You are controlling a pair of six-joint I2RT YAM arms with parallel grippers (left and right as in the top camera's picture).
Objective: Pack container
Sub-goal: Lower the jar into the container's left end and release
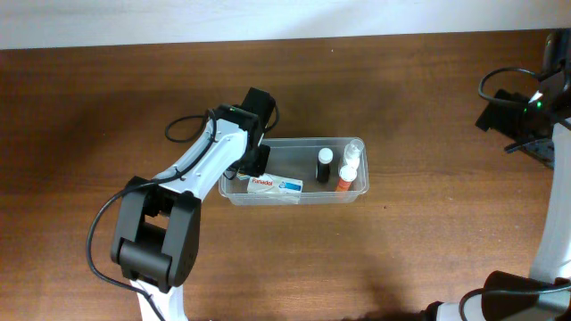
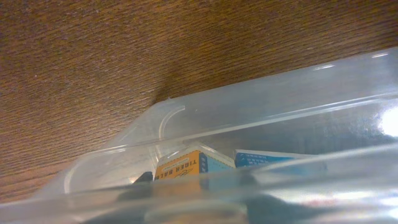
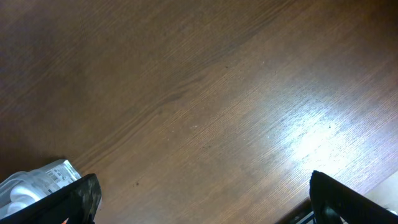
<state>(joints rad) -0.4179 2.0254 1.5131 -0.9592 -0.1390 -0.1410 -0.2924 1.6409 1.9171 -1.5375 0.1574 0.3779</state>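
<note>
Fingers (image 3: 78, 199) of the right gripper (image 3: 202, 183): two dark tips at the lower corners of the wrist view, spread wide, only bare table between them. Left gripper (image 1: 253, 162): fingers hidden under the wrist housing in the overhead view and out of frame in its own camera, so spread or closed cannot be told.

Container (image 1: 290, 159): clear tub at the centre of the overhead frame, long side running left-right, flat on the wooden table (image 1: 428, 71).
Contents:
- White box with red lettering (image 1: 275, 185), lying along the lower wall in the left half.
- White-capped black bottle (image 1: 325, 164), upright, right of centre.
- Clear bottle (image 1: 354, 150) and orange bottle (image 1: 345, 176), both white-capped, at the right end.

Left wrist view, through the wall: orange Tiger Balm box (image 2: 181, 168) beside a blue box (image 2: 267, 158).

Left gripper sits at the tub's left end, over its wall; contact not discernible. Right arm (image 1: 555, 205) stands at the right edge of the frame, well apart from the tub.
</note>
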